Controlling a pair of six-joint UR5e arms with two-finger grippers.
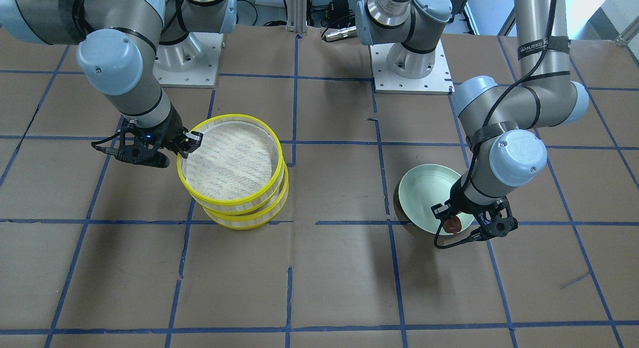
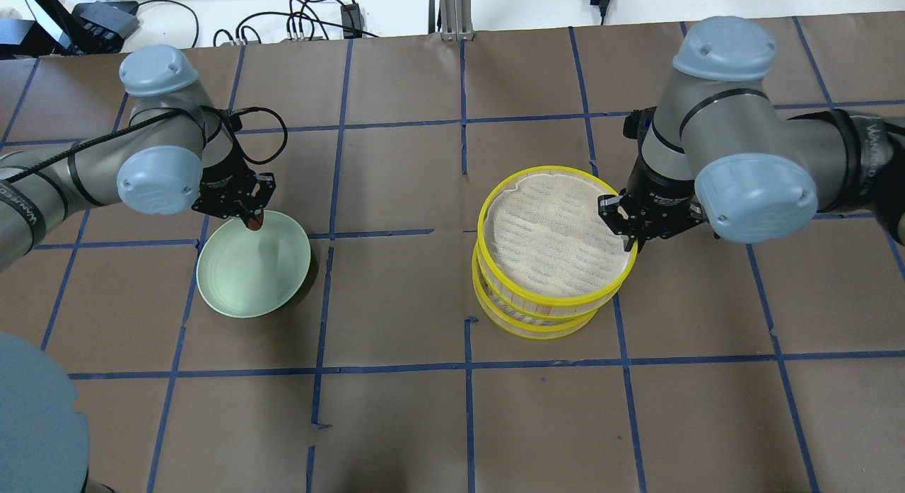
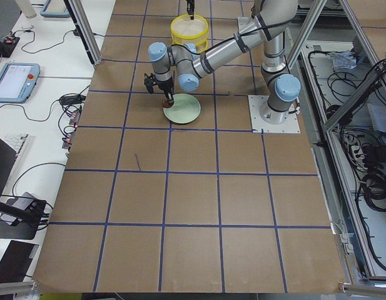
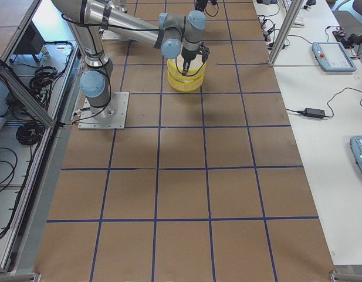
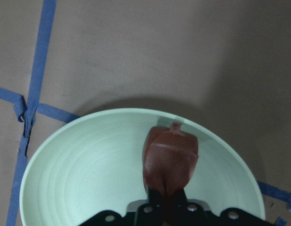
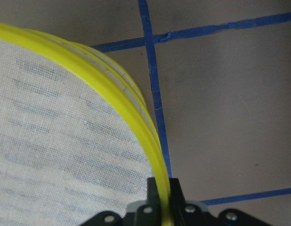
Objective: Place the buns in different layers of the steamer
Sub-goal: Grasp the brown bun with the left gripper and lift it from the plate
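Observation:
My left gripper point(image 2: 251, 217) is shut on the dark reddish-brown bun point(image 5: 171, 160) and holds it just over the far edge of the pale green plate point(image 2: 247, 281); the bun also shows in the front view point(image 1: 452, 224). My right gripper point(image 2: 626, 233) is shut on the yellow rim of the upper steamer tray point(image 2: 551, 231). This tray is held tilted above the lower tray point(image 2: 530, 327). The upper tray's whitish base point(image 1: 229, 161) is bare. The right wrist view shows the rim point(image 6: 121, 89) pinched between the fingers. The white bun is out of view.
The table is brown paper with a blue tape grid point(image 2: 466, 366). The plate point(image 1: 429, 188) holds nothing but the shadow of the bun. The arm bases point(image 1: 409, 68) stand at the robot's side of the table. Cables lie beyond the far edge point(image 2: 304, 19).

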